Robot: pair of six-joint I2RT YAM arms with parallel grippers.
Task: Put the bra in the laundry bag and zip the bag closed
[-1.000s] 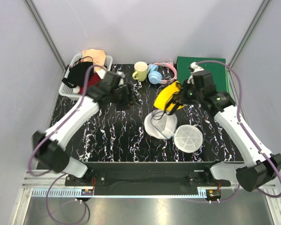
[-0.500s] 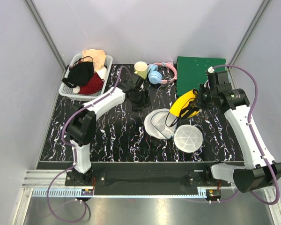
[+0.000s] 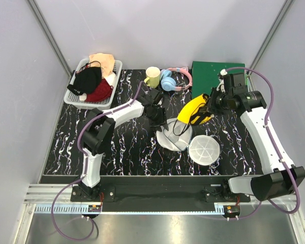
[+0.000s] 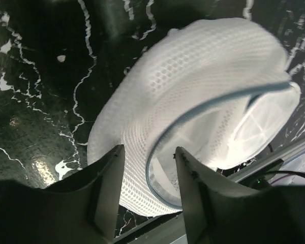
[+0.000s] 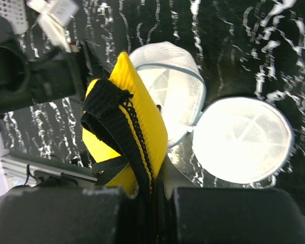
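Observation:
The yellow bra [image 3: 193, 111] with black trim hangs folded from my right gripper [image 3: 209, 105], which is shut on it and holds it above the table just behind the open laundry bag [image 3: 185, 140]. The right wrist view shows the bra [image 5: 137, 127] pinched between the fingers, over the bag's two white mesh halves [image 5: 239, 137]. My left gripper [image 3: 158, 118] is at the bag's left half. Its jaws stand astride that half's mesh wall and zipper rim [image 4: 157, 168], closing on it.
A white slatted basket [image 3: 73, 96] with black, dark red and peach garments stands at the back left. A yellow mug [image 3: 152, 77], blue-and-pink headphones [image 3: 170, 80] and a green board [image 3: 216, 73] lie along the back edge.
My left arm swung right and down from the basket side to the bag's left half. My right gripper carried the bra out to the right, then a little back toward the bag.

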